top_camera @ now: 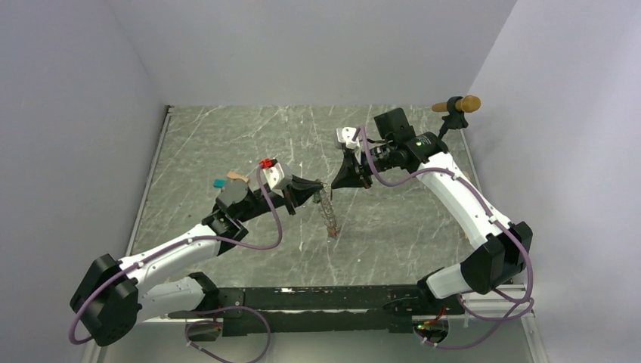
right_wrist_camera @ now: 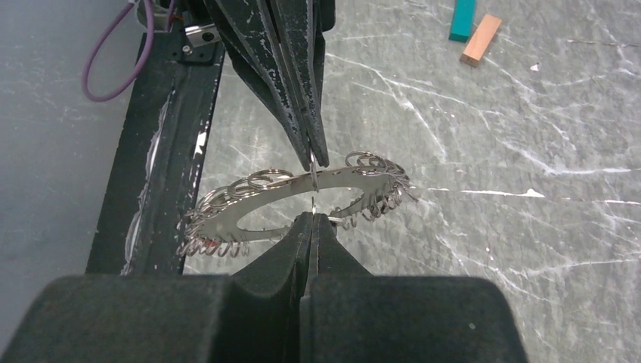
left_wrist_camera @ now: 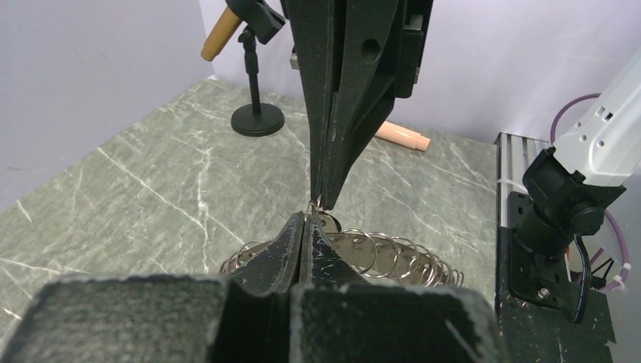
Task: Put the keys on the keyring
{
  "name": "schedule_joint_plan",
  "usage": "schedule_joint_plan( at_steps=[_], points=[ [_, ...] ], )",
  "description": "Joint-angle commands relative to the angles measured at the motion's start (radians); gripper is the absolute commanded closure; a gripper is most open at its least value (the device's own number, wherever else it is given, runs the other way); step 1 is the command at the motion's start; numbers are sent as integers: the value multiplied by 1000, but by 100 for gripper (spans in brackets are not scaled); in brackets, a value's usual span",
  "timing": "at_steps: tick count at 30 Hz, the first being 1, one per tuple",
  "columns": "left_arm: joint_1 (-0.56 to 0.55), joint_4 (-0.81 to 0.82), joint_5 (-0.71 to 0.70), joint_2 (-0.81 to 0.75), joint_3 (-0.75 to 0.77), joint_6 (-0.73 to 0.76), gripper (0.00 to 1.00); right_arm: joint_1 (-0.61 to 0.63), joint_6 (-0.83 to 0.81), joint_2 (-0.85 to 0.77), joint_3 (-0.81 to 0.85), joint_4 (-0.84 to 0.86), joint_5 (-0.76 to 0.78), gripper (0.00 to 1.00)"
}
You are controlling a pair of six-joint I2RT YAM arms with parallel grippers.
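As the left gripper [top_camera: 314,186] and right gripper [top_camera: 338,181] meet mid-scene, both jaws pinch closed, the left on the keyring [top_camera: 328,212] dangling between them, the right on a small thin piece.

Built alike on both sides: long links [top_camera: 170,253] shelled in white, jointed with bulky black housings [top_camera: 499,261]. Strung with purple cable [top_camera: 261,246] in loose loops. Mounted on a black rail [top_camera: 317,299]. Ended in a left gripper [right_wrist_camera: 316,159] and a right gripper [right_wrist_camera: 312,215], each with tapered black fingers [right_wrist_camera: 291,91] scuffed pale at the edges. Lit by a small green light [top_camera: 418,141] at the right wrist
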Motion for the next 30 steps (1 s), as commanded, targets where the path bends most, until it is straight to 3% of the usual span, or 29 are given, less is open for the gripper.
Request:
schedule_joint_plan(
  at_steps=[1,7,14,19,30],
  points=[
    [-5,128,-67,-19,-21,-68,100,0,52,-14,24,50,-33,100],
    [-3,236,-159,-87,-115,-193,100,-12,75,-10,22,52,-116,100],
    [-3,595,-228,-48,-247,-305,100,-9,169,7,-20,150,-184,100],
    [-4,747,-258,24,-265,-380,100,1,231,9,-44,211,-198,100],
    [-3,779,-241,64,-265,-450,100,9,361,5,-76,325,-174,100]
  ],
)
